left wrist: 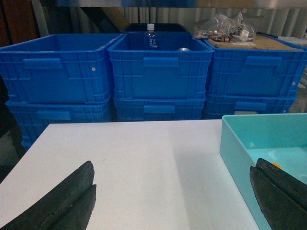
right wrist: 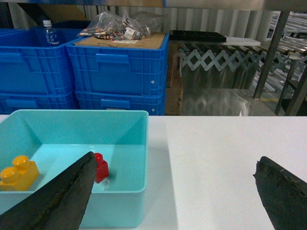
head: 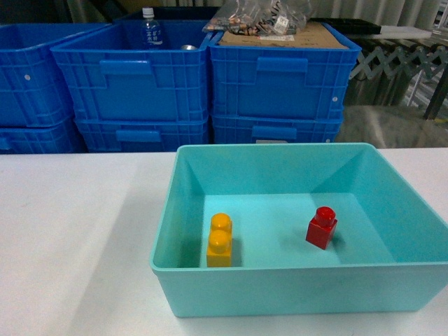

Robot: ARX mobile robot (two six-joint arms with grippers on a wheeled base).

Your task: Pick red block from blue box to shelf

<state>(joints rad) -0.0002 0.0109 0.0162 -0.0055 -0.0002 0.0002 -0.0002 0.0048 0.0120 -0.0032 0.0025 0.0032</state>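
Note:
The red block (head: pixel 321 227) stands upright on the floor of the blue box (head: pixel 266 268), right of the middle; the right wrist view shows the red block (right wrist: pixel 101 167) just past my left fingertip. My right gripper (right wrist: pixel 173 181) is open and empty, held low over the white table to the right of the blue box (right wrist: pixel 142 143). My left gripper (left wrist: pixel 172 191) is also open and empty, over the table to the left of the blue box (left wrist: pixel 237 143). Neither gripper appears in the head view. Steel uprights of the shelf (right wrist: pixel 272 52) stand at the far right.
A yellow-orange two-stud brick (head: pixel 220 241) stands in the box's front left part. Stacked dark blue crates (head: pixel 273 77) line the far side of the table, one holding a water bottle (head: pixel 150 28), one topped with cardboard and bags (head: pixel 262 21). A folding metal barrier (right wrist: pixel 216 57) stands behind.

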